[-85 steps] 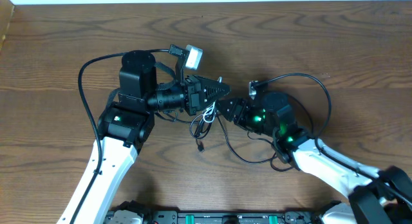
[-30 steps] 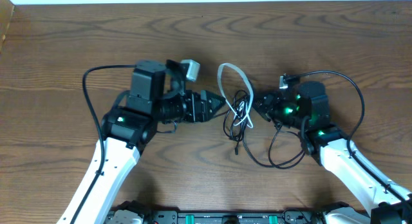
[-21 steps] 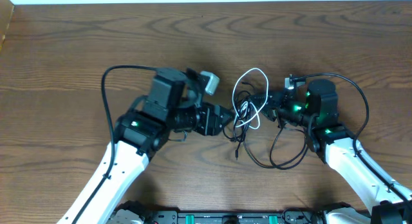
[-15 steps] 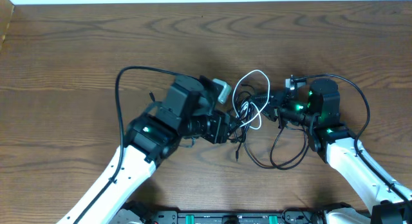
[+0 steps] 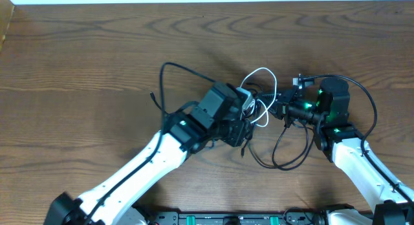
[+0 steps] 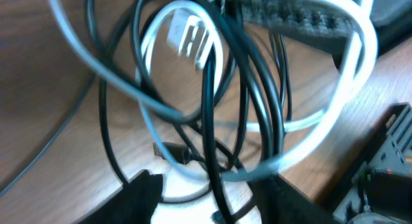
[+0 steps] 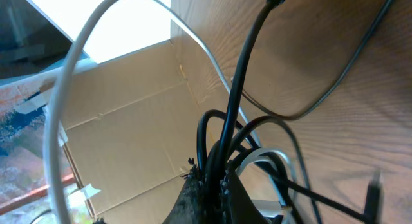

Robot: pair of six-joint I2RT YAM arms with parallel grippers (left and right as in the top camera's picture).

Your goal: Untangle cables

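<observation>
Right gripper (image 7: 212, 184) clamped on cables (image 6: 208, 121), left gripper (image 6: 209, 193) seemingly parted around them.

A brown wooden table (image 5: 77, 70) (grain running sideways) bears a slack loop of black cable (image 5: 283, 167).

Left wrist view: cables (image 6: 257, 89) sitting too close, blurring; white plug (image 6: 187, 36) smearing, type not reading for me. Left gripper (image 6: 209, 201) fingers (image 6: 145, 195) getting cropped by bottom edge. Overhead: I'm not seeing those fingertips, wrist body covering them and part of bundle. Right wrist view: right gripper (image 7: 209, 195) showing only dark tip at bottom edge; white cord (image 7: 77, 63) running off frame.
</observation>
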